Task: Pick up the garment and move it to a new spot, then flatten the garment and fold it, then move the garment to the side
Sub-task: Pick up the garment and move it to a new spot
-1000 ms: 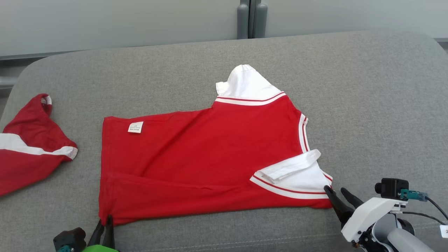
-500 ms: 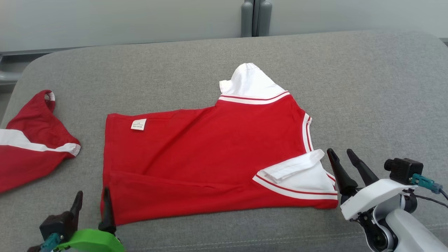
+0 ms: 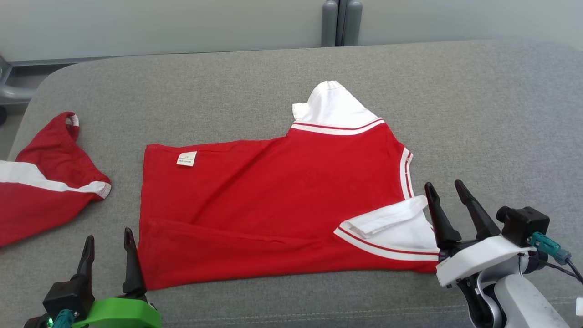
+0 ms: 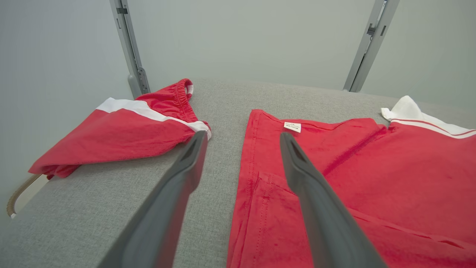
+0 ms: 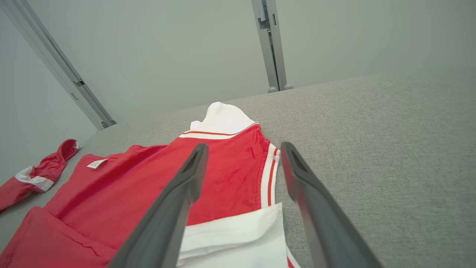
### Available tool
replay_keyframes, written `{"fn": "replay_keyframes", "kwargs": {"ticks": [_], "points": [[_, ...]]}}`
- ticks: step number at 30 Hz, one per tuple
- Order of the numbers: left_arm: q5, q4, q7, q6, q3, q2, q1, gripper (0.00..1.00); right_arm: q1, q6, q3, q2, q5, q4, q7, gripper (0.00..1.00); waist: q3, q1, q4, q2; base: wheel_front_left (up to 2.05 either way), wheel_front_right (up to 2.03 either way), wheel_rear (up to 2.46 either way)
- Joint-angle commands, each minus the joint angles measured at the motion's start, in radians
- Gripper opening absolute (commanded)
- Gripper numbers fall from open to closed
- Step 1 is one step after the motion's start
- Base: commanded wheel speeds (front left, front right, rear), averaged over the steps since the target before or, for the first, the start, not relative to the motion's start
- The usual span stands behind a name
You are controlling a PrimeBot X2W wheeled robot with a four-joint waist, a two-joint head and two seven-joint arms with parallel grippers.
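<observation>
The shirt (image 3: 273,205) lay mid-frame on the table (image 3: 478,114), its lower edge folded over. My left hand (image 3: 108,233) and right hand (image 3: 442,183) stood released and empty beside its lower corners. I judged the next fold needed both corners pinched evenly and lifted together.

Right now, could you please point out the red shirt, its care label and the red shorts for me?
red shirt (image 3: 282,200), head view, middle of the red body.
care label (image 3: 186,158), head view, centre of the white tag.
red shorts (image 3: 50,159), head view, red panel above the white stripe.
</observation>
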Motion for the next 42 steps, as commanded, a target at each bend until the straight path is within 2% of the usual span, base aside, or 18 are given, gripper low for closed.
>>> {"fn": "replay_keyframes", "kwargs": {"ticks": [1,7,14,21,34,42], "points": [[0.010,-0.005,-0.003,-0.007,0.008,-0.008,0.013,1.00,0.014,-0.001,-0.004,0.007,-0.014,-0.006,-0.004,1.00,0.003,0.0000,0.002,-0.0001,0.00,0.00,0.00],[0.035,0.031,-0.004,-0.043,0.003,-0.016,-0.035,1.00,-0.009,-0.001,-0.004,0.015,-0.032,-0.004,-0.004,1.00,0.019,0.0000,-0.005,-0.0001,0.00,0.00,0.00],[0.050,0.122,-0.003,-0.090,-0.012,0.029,-0.162,1.00,-0.094,-0.001,0.025,0.015,-0.056,0.002,-0.004,1.00,0.053,0.0000,-0.026,-0.0001,0.00,0.00,0.00],[0.016,0.269,0.026,-0.123,-0.040,0.072,-0.311,1.00,-0.162,-0.001,0.046,0.024,-0.070,0.012,-0.004,1.00,0.101,0.0000,-0.045,-0.0001,0.00,0.00,0.00],[-0.099,0.601,0.041,-0.139,-0.066,0.166,-0.618,1.00,-0.226,-0.001,0.055,0.048,-0.083,0.010,-0.004,1.00,0.232,0.0000,-0.122,-0.0001,0.00,0.00,0.00],[-0.128,0.764,0.034,-0.139,-0.097,0.215,-0.731,1.00,-0.238,-0.001,0.049,0.054,-0.089,-0.002,-0.004,1.00,0.282,0.0000,-0.161,-0.0001,0.00,0.00,0.00]]}}
